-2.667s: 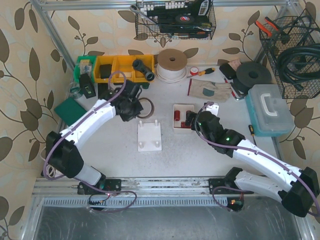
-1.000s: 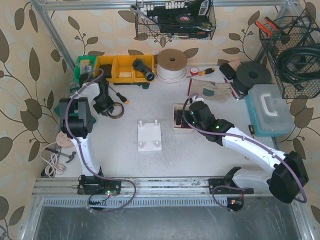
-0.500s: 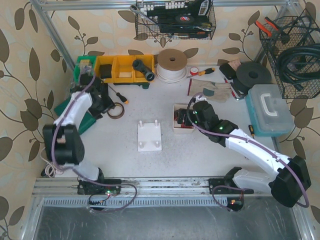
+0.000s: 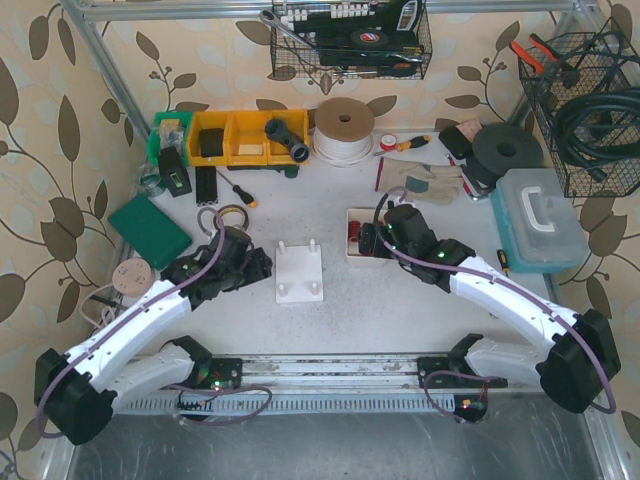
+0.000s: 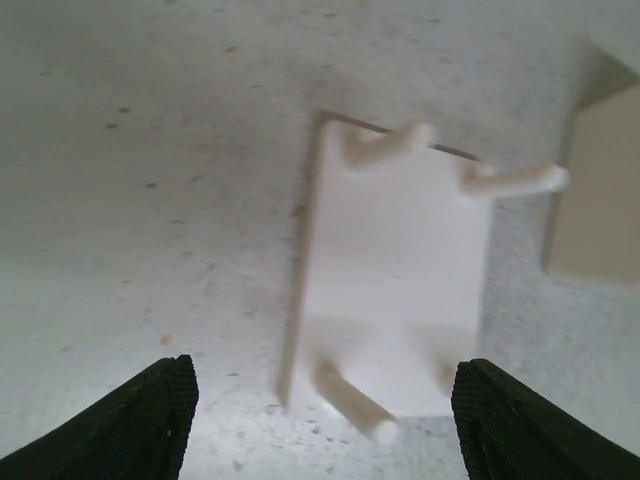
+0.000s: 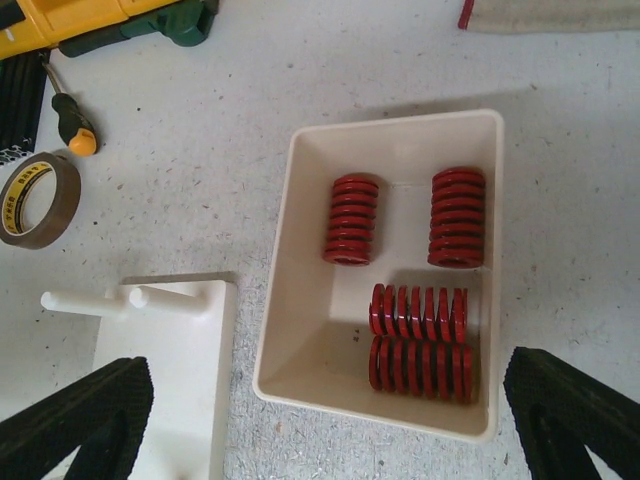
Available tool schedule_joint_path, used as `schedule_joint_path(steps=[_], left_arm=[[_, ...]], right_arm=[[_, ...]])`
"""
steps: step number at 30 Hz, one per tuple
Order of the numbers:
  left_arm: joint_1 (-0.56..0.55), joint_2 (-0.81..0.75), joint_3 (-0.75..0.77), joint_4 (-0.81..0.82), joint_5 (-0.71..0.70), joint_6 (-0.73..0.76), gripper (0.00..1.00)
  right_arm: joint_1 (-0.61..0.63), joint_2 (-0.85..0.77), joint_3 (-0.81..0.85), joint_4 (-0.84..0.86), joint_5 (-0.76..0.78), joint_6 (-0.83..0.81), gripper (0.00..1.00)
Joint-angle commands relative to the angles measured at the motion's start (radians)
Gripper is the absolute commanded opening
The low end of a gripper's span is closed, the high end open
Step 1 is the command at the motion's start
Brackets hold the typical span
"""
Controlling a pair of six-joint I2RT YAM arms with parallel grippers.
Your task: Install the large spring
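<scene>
In the tray (image 6: 285,290), four red springs (image 6: 350,220) lie unpicked and the peg base (image 5: 400,270) stands bare; the left tool (image 5: 335,425) and right tool (image 6: 325,405) both gape, empty.

Table (image 4: 350,305) — peg base (image 4: 299,272), spring tray (image 6: 395,121)

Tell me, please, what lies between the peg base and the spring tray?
Nothing: only a narrow strip of bare table separates the base and the tray, seen clearest in the right wrist view.
</scene>
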Motion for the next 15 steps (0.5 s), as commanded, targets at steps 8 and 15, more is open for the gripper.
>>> schedule_joint_path(steps=[8,15], left_arm=[[-0.179,-0.053,0.126,-0.031,-0.144,0.026,0.73],[-0.179,-0.196,-0.078,0.156,-0.148,0.007,0.74]], right_arm=[[-0.006,0.016,-0.03,-0.005,-0.038,0.084,0.94],[-0.025,0.023,0.033,-0.059,-0.053,0.057,0.94]])
